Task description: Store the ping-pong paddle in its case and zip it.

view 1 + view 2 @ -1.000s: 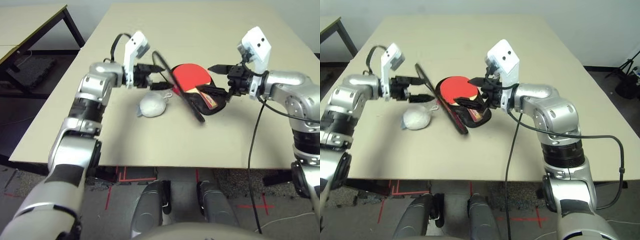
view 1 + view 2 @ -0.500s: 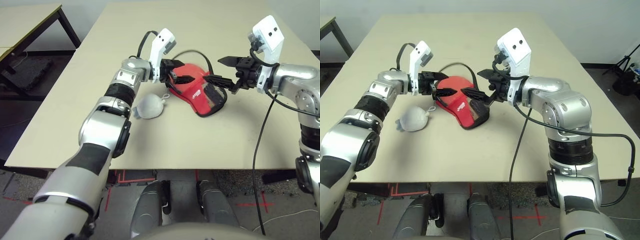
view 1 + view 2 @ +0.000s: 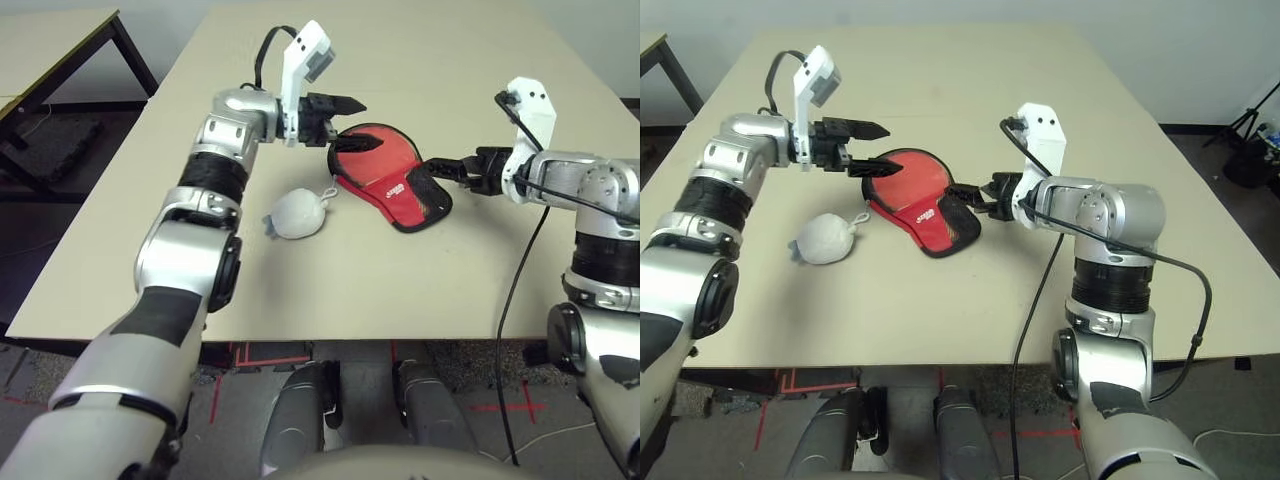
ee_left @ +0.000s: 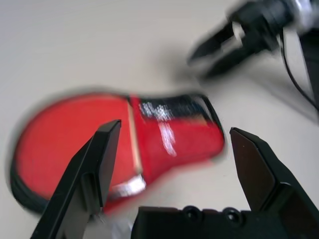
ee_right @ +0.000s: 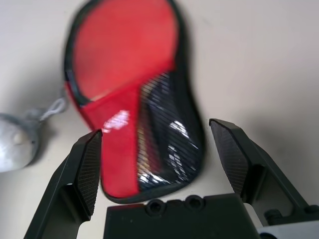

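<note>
The case (image 3: 388, 184) is lying flat on the bench (image 3: 420, 290), long axis running between both spread, empty grippers — right gripper (image 3: 437, 168) sitting nearer, at its mesh end; left gripper (image 3: 345, 118) hovering over the round end.

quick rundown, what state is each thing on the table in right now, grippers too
case: lying flat on the table, flap down, nothing holding it
white pouch: resting on the table beside the case, cord toward it
left gripper: open, above the case's round end
right gripper: open, at the case's mesh end
table: bearing both
</note>
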Tool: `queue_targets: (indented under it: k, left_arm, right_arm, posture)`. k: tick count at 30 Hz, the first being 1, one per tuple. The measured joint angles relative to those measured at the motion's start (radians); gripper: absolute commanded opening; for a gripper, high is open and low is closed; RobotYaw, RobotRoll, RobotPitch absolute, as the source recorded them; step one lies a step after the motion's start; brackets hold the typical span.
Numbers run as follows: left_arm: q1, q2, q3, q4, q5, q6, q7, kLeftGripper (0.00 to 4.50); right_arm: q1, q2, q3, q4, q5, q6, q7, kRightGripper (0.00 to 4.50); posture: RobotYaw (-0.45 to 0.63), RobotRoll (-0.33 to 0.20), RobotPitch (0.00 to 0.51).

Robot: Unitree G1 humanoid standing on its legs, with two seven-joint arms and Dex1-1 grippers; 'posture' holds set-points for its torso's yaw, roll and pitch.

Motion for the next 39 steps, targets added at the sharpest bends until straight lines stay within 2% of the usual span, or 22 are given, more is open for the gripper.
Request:
queue_targets:
  k: [4, 10, 14, 23, 31, 39]
  left_arm:
    - [0.135, 0.071, -0.014, -0.244, -0.038, 0.15, -0.016, 4.5]
    - [0.221, 0.108, -0.012, -0.375, -0.075, 0.231, 0.03, 4.5]
    - [0.257, 0.112, -0.013, -0.418, -0.086, 0.252, 0.058, 4.5]
    - [0.267, 0.107, -0.018, -0.465, -0.117, 0.273, 0.095, 4.5]
    - [0.272, 0.107, -0.025, -0.465, -0.12, 0.273, 0.104, 4.5]
    - [0.276, 0.109, -0.036, -0.468, -0.123, 0.272, 0.105, 4.5]
  right_arm:
    - [-0.003, 0.034, -0.058, 0.046, -0.005, 0.03, -0.045, 4.45]
    - [0.016, 0.046, -0.076, 0.063, -0.003, 0.069, -0.054, 4.45]
    - [0.039, 0.083, -0.082, 0.066, -0.009, 0.087, -0.072, 4.45]
    - [0.06, 0.148, -0.104, 0.067, -0.031, 0.046, -0.136, 4.45]
    - [0.056, 0.147, -0.121, 0.066, -0.035, -0.007, -0.177, 4.45]
    - [-0.001, 0.112, -0.168, 0.022, -0.035, 0.022, -0.211, 4.45]
  posture:
    - [-0.04, 0.0, 0.107]
    - [-0.04, 0.0, 0.104]
    - [-0.03, 0.0, 0.103]
    - [-0.03, 0.0, 0.104]
    - [-0.03, 0.0, 0.112]
    - [-0.04, 0.0, 0.111]
